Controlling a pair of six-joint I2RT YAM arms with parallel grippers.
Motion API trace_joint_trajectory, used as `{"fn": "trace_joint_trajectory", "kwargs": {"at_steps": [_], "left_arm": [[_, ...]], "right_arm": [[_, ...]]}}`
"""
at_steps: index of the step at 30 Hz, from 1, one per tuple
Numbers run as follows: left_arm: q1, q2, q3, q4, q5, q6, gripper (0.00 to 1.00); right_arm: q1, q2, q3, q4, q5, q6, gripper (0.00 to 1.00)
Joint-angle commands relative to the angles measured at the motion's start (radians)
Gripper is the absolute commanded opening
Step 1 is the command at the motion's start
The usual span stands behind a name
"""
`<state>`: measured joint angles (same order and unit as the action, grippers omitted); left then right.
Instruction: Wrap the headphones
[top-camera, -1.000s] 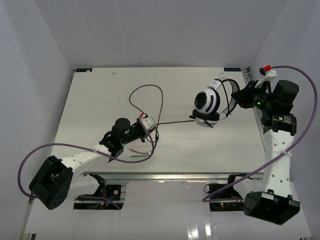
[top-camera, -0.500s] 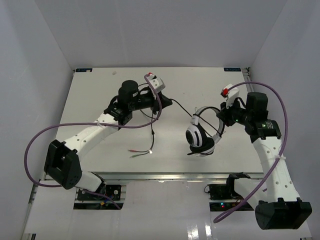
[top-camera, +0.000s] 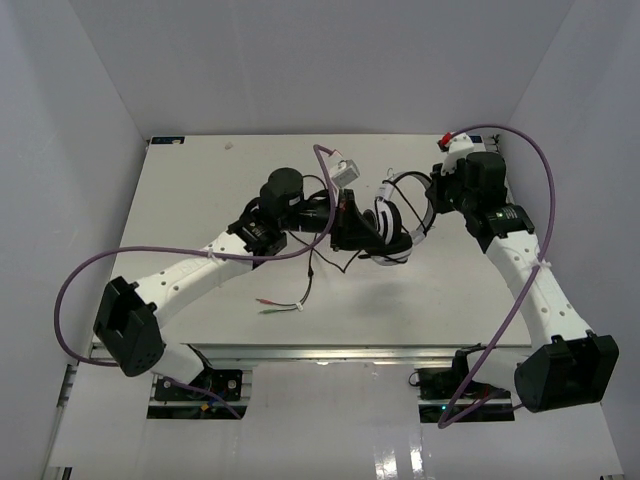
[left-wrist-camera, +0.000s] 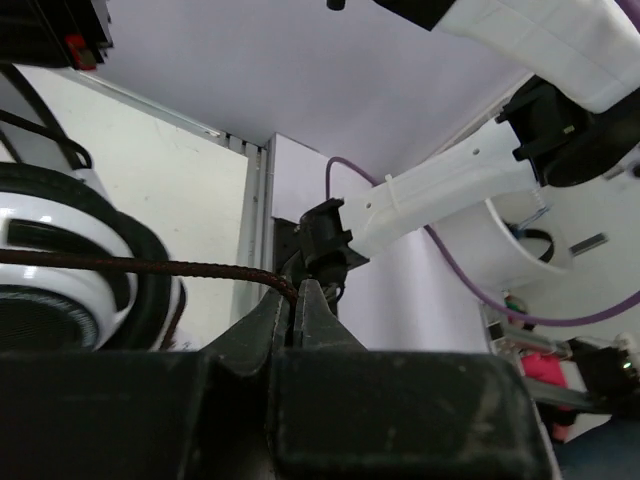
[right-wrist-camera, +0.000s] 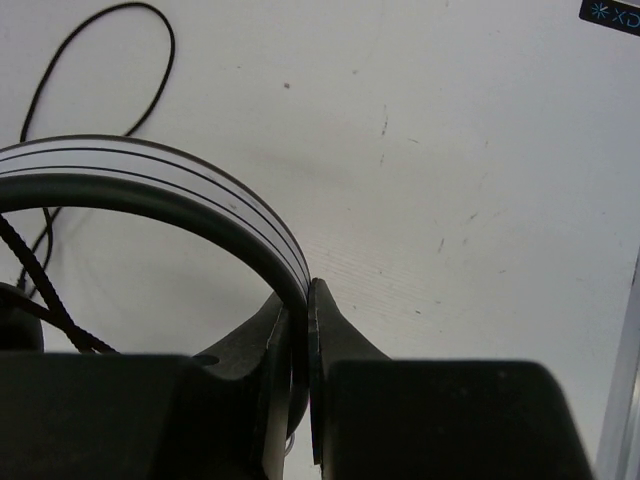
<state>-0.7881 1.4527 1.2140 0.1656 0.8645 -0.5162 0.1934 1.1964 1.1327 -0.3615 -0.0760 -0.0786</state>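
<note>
Pinching cable in left hand, close against headphones. Clamping headband in right hand; trailing plugs at seven o'clock on bench.

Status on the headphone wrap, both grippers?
Left gripper shut on thin black cable. Right gripper shut on white-and-black over-ear headphones, at the headband. Coloured plugs lying loose on white table. No obstruction seen.
</note>
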Motion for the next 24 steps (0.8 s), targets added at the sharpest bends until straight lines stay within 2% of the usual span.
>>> {"fn": "trace_joint_trajectory", "kwargs": {"at_steps": [1,3,5,7,9,14,20,24], "left_arm": [[-0.056,0.049,-0.004,0.219,-0.080,-0.282,0.08],[-0.082,0.103,0.031,0.230,-0.125,-0.340,0.16],[-0.118,0.145,0.054,0.235,-0.189,-0.384,0.17],[-0.148,0.177,0.063,0.246,-0.241,-0.433,0.25],[-0.169,0.195,0.068,0.233,-0.328,-0.431,0.36],[-0.207,0.215,0.061,0.178,-0.459,-0.376,0.50],[-0.316,0.196,-0.051,0.183,-0.599,-0.199,0.55],[-0.408,0.198,-0.139,0.223,-0.697,0.062,0.61]], "right_arm": [[0.009,0.038,0.063,0.128,0.133,0.152,0.08],[0.009,0.043,0.056,0.146,0.137,0.166,0.08],[0.009,0.057,0.058,0.161,0.128,0.187,0.08],[0.009,0.072,0.071,0.161,0.116,0.198,0.08],[0.009,0.092,0.088,0.156,0.110,0.210,0.08],[0.007,0.084,0.072,0.156,0.081,0.231,0.08],[-0.043,0.077,0.103,0.132,-0.043,0.299,0.08],[-0.121,0.123,0.174,0.075,-0.214,0.395,0.08]]}}
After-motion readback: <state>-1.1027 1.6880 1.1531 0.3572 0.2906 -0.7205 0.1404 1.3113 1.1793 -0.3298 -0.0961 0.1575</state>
